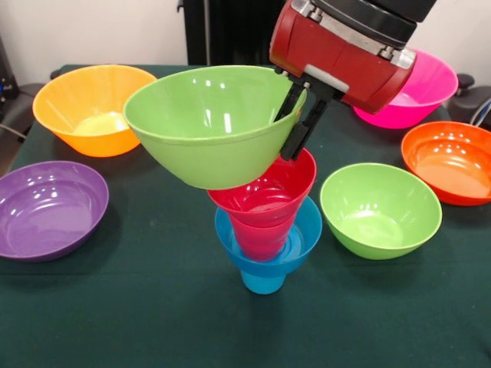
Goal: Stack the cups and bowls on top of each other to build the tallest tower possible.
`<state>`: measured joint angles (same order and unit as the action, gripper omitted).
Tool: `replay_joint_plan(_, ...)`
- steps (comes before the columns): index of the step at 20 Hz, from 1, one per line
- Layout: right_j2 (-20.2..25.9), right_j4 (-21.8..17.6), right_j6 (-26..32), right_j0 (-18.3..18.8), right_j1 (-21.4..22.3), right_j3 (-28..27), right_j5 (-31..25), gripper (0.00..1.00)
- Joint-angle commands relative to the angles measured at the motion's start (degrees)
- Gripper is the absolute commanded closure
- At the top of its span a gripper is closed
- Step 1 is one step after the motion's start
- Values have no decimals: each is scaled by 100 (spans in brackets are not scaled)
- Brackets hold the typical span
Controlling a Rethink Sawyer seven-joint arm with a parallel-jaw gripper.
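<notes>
Lime bowl (pixel 207 123) tilted, rim pinched in jaws, over red bowl (pixel 268 192) atop tower (pixel 265 245).

Hand (pixel 298 115) tilted (fingers clamped), arm above

Count, front view:
- lime green bowls: 2, one tilted up top (pixel 207 123), one on table (pixel 380 208)
- yellow-orange bowl: 1 (pixel 92 107)
- purple bowl: 1 (pixel 50 207)
- pink bowl: 1 (pixel 414 96)
- orange bowl: 1 (pixel 451 159)
- small red bowl: 1 (pixel 268 192)
- small blue bowl: 1 (pixel 265 253)
- red cup: 1 (pixel 261 239)
- sky-blue cup: 1 (pixel 263 281)

Totals: bowls 8, cups 2. Large bowls 4, medium 2, small 2. Red items 2, blue items 2. Loose on table: 5 bowls.
</notes>
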<state>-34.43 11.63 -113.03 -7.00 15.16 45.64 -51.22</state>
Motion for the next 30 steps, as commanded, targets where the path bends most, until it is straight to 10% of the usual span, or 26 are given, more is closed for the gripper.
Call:
replay_joint_plan(1,675,-399,244,10,-50,362,82,100)
replay_joint_plan(30,418,-299,-521,-248,-287,241,-16,100)
